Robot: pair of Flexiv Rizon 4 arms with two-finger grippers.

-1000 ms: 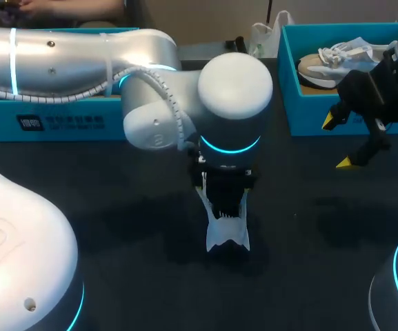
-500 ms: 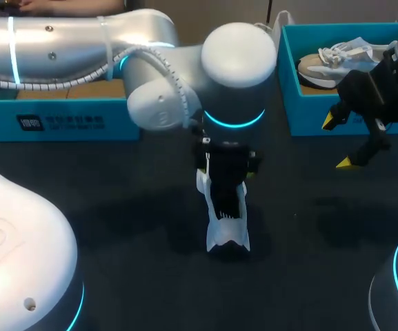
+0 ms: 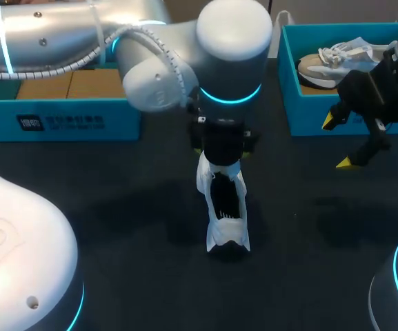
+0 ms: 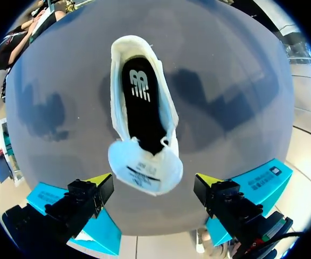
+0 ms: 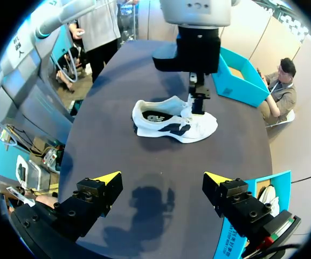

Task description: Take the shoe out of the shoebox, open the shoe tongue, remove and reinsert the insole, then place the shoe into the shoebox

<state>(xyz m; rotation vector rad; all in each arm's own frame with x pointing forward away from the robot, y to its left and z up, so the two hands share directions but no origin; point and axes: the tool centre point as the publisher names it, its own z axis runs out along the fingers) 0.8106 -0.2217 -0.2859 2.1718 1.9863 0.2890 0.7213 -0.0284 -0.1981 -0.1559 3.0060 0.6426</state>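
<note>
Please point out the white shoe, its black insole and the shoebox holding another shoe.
white shoe (image 3: 227, 236), head view, heel end.
black insole (image 4: 143, 110), left wrist view, middle.
shoebox (image 3: 305, 110), head view, front wall.

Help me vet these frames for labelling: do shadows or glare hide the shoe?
Head view: soft shadow beside the shoe; left arm covers its far end. Left wrist view: insole evenly lit. Right wrist view: shadow on the table, short of the shoe.

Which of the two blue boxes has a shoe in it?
The right box: a pale shoe lies inside it. The left box shows only brown card inside.
</note>
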